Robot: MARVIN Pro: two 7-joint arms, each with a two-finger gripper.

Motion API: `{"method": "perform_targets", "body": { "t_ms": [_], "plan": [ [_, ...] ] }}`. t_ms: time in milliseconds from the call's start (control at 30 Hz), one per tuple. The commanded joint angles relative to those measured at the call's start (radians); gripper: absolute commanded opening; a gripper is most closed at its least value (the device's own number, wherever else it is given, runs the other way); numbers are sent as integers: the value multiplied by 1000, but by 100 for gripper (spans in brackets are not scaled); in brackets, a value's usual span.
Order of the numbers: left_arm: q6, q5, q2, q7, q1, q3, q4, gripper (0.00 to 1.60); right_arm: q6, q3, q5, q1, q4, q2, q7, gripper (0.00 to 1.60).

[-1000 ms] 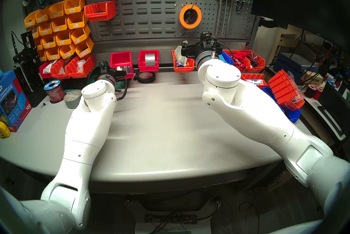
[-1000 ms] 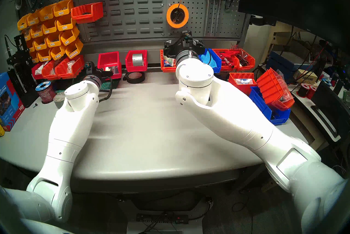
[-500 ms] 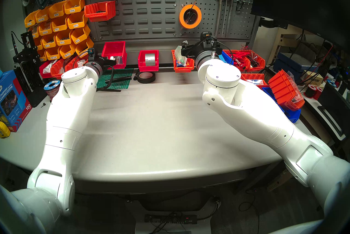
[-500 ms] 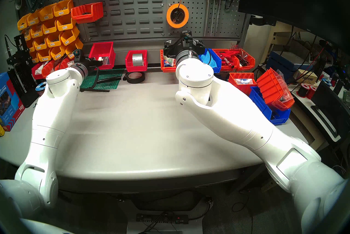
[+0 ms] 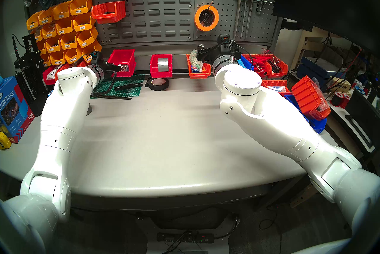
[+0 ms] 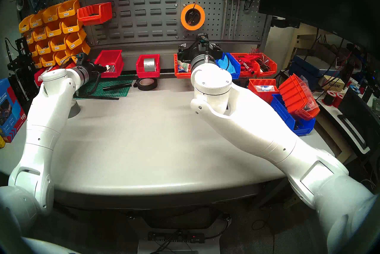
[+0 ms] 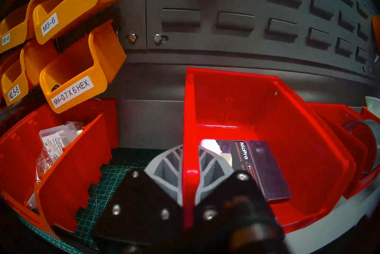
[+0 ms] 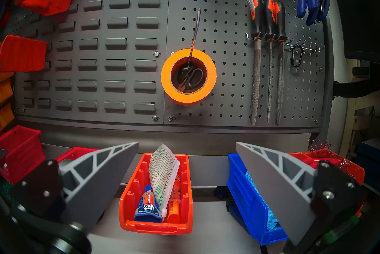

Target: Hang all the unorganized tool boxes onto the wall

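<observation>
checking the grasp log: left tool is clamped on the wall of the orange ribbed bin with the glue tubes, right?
Not quite. The left tool is clamped on a wall, but of the plain red bin with the cards, as the left wrist view shows. The orange ribbed bin sits ungripped.

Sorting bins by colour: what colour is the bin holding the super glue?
Orange bin, clearest in the right wrist view.

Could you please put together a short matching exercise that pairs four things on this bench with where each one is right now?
Things:
1. plain red bin
2. orange ribbed bin
3. orange tape roll
4. silver tape roll

Places:
A. hanging on the pegboard
B. inside a red bin on the table
C. gripped at its side wall by the left gripper
D. on the table, ahead of the open right gripper

Pairs: 1-C, 2-D, 3-A, 4-B
</observation>
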Motion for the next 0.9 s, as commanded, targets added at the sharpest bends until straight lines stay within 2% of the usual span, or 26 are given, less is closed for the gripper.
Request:
{"method": "perform_targets", "body": {
  "t_ms": [0, 167, 400, 867],
  "plan": [
    [19, -10, 22, -39, -119, 4, 37, 0, 1, 5, -5, 14, -7, -2, 1, 160],
    [44, -18, 23, -61, -144, 6, 70, 0, 1, 5, -5, 14, -7, -2, 1, 160],
    [86, -11, 31, -97, -213, 48, 157, 0, 1, 5, -6, 14, -8, -2, 1, 160],
    [84, 17, 28, -136, -297, 116, 259, 0, 1, 5, -6, 14, -8, -2, 1, 160]
  ]
}}
